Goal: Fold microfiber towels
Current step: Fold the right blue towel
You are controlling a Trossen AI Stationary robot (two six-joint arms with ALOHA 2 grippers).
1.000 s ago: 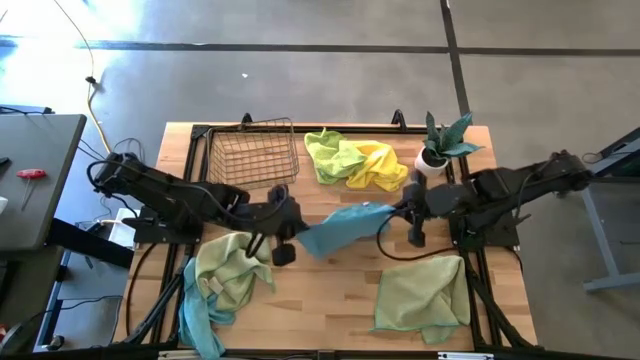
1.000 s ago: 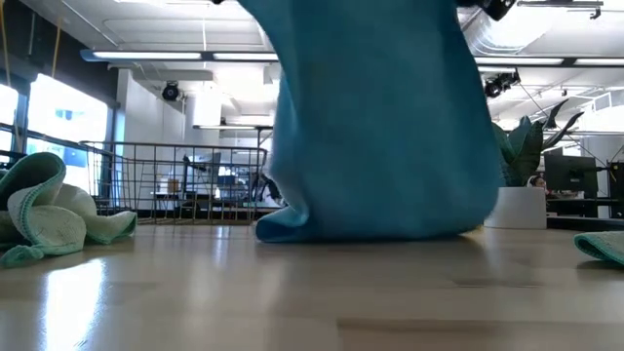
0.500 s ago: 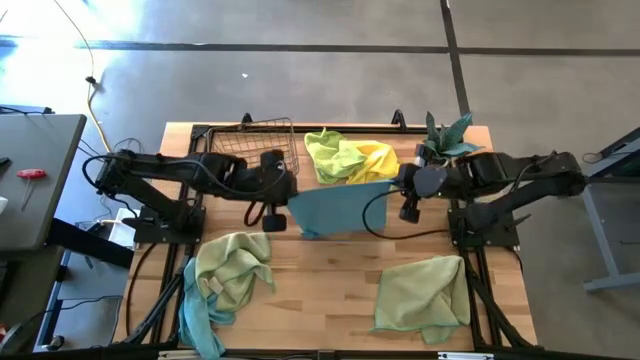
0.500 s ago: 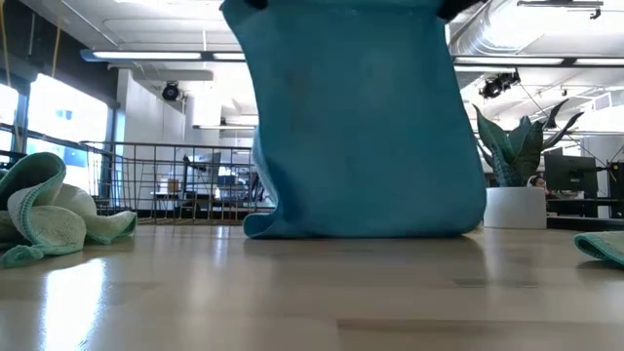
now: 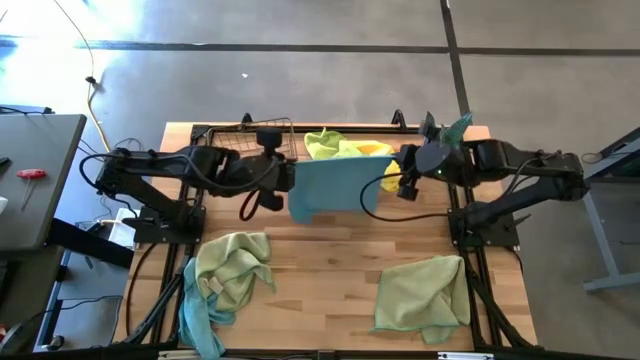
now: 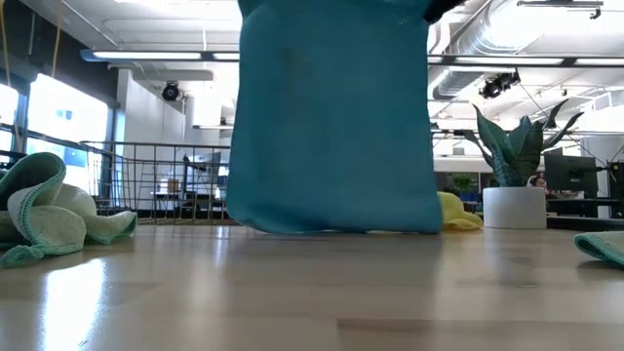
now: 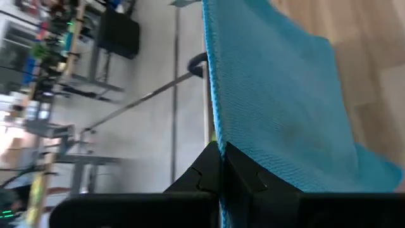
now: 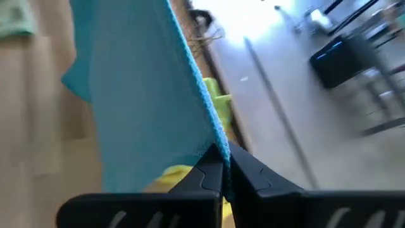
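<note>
One blue towel point(image 5: 335, 188) is held up; none is folded yet.
It is clamped by the left end effector point(image 5: 287, 176) and right end effector point(image 5: 392, 180); crumpled towels point(image 5: 228, 275) are left on the desk point(image 5: 320, 290).

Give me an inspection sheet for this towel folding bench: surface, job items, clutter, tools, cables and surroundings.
Surface: wooden table, bare in the middle.
Job's things: teal towel hanging stretched between both arms, its lower edge at the tabletop; lime and yellow towels heaped at the far edge; sage towel lying near the front right; crumpled green towel front left, over a blue towel hanging off the edge.
Clutter: wire basket and potted plant along the far edge.
Grippers: left tool and right tool each shut on an upper corner of the teal towel.
Cables: black cables beside the arm bases; a yellow cord on the floor.
Surroundings: grey floor; dark side table on the left.
</note>
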